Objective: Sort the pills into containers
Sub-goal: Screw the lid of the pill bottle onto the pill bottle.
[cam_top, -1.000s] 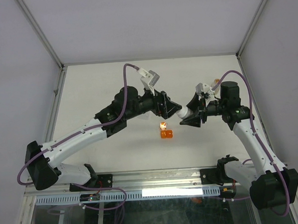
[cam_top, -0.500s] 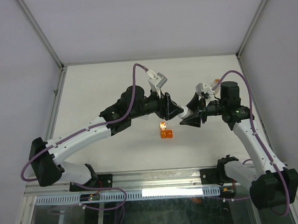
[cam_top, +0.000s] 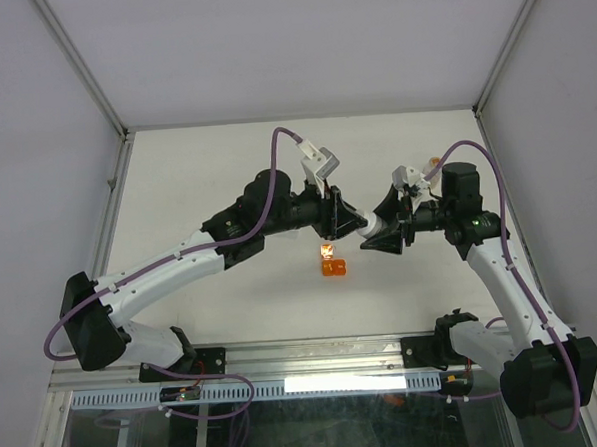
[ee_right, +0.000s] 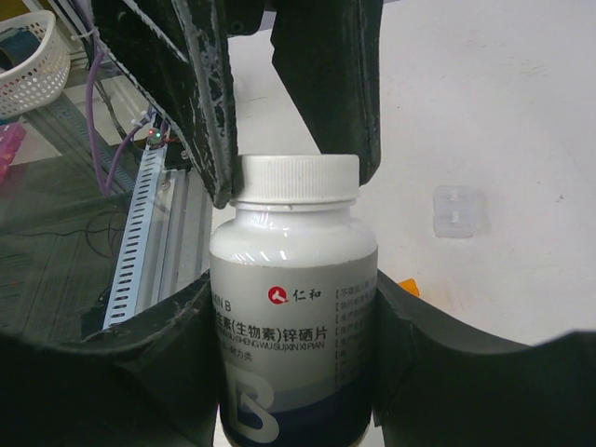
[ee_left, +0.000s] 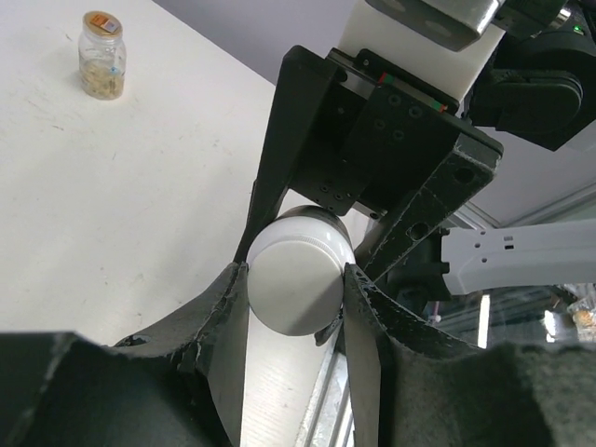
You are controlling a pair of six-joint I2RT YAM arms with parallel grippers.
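Note:
My right gripper [ee_right: 296,300] is shut on a white bottle [ee_right: 293,307] with a dark blue band, held above the table. My left gripper [ee_left: 296,279] has both fingers pressed against the bottle's white cap [ee_left: 298,272]. In the top view the two grippers meet nose to nose, left gripper [cam_top: 351,223] and right gripper [cam_top: 381,233], with the bottle [cam_top: 368,226] between them. Two small square orange pieces lie side by side on the table below them. A clear vial [ee_left: 102,67] with an orange lid stands far off, with tan pills inside.
A small bright orange piece [cam_top: 326,250] sits just above the other two. A clear plastic piece [ee_right: 456,212] lies flat on the table. A white basket [ee_right: 33,65] sits beyond the table's rail. White walls enclose three sides of the table [cam_top: 196,169].
My left gripper has moved right to the bottle and its fingers have narrowed onto the cap. The right arm and the bottle have stayed put.

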